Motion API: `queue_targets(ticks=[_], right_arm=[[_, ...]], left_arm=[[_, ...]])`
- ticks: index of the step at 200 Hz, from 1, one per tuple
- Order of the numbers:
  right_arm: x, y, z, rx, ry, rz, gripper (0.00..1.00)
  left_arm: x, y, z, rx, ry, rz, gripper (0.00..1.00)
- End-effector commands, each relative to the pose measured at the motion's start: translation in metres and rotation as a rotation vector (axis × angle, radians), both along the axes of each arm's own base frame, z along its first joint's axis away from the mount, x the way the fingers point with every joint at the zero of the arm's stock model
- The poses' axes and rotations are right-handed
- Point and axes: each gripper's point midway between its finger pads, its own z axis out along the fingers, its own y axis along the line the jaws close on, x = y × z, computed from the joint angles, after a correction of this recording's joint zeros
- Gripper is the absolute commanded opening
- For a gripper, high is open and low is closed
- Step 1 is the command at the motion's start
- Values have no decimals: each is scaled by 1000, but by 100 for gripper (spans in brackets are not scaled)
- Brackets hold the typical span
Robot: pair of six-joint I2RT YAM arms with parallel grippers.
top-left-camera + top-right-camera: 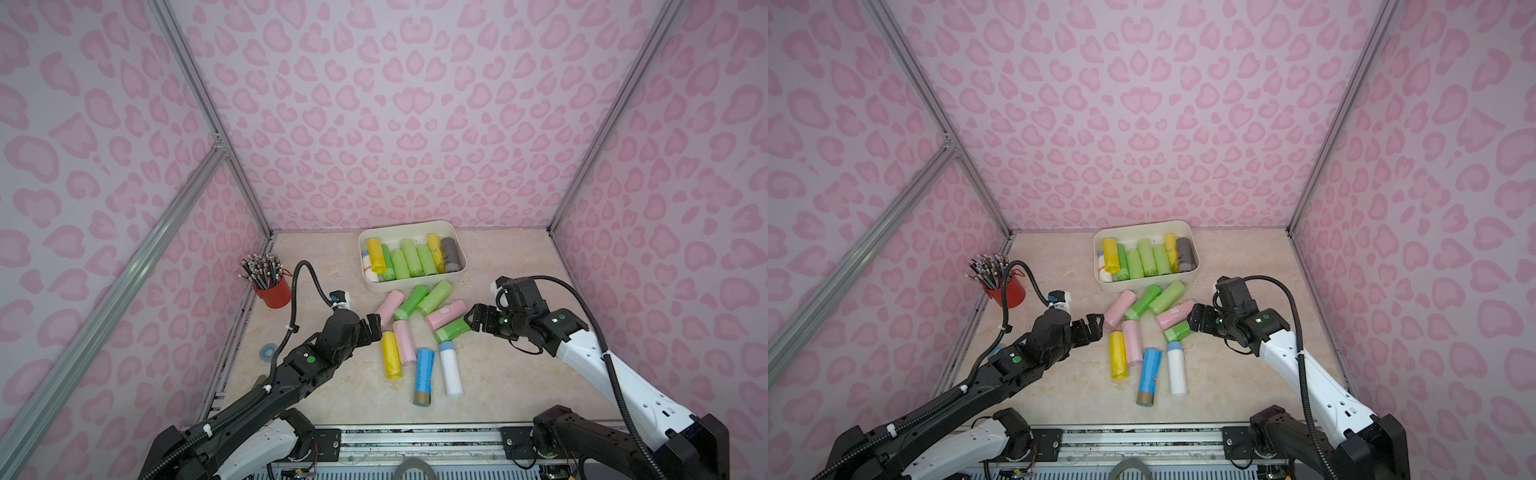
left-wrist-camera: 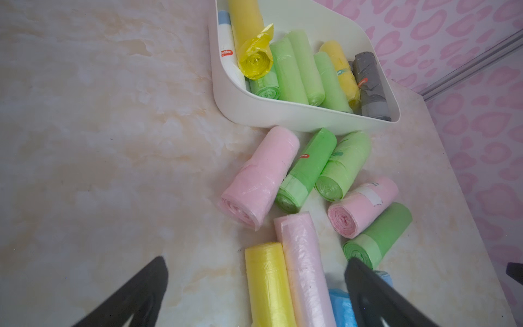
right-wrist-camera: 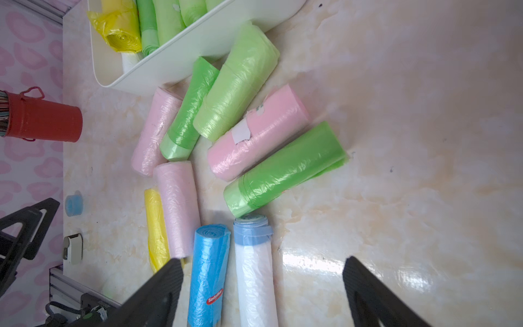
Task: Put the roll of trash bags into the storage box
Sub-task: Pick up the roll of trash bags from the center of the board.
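The cream-white storage box (image 1: 409, 226) stands at the back of the table and holds several green, yellow, grey and white rolls. Several more rolls of trash bags lie loose in front of it, among them a yellow one (image 1: 391, 354), a pale pink one (image 1: 404, 343), a blue one (image 1: 424, 376) and a white one (image 1: 451, 368). My left gripper (image 1: 374, 326) hangs open at the left of the pile; the yellow roll (image 2: 266, 283) shows between its fingers. Open too, my right gripper (image 1: 473, 318) hovers at the right, over a green roll (image 1: 453, 330). Neither holds anything.
A red pencil cup (image 1: 272, 286) stands at the back left, by the wall. A small blue ring of tape (image 1: 268, 352) lies at the table's left edge. Pink patterned walls close the table in on three sides.
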Motion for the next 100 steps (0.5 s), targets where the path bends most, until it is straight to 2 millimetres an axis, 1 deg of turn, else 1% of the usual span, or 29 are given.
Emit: queue_targets(ticks=[1,24,55,82,100], right_arm=[[-2,-1,-3,27,-6,-25,90],[-6,-2,-11,16,0,-15,90],[-8,-7,-25,-21,26,-12,90],[-11,-5,-30,-21,45,-2,90],[-12,-6,-31,-14,41,-6,90]], left_arm=[[-4,-14,-4,-44,34,-51,99],[-7,-24,-12,-66,60,-86,96],[-4,-29,-17,-43,77,-93,95],[-5,-28,-23,-15,95,-88,95],[-7,-26,-29,-3,109,-84,91]])
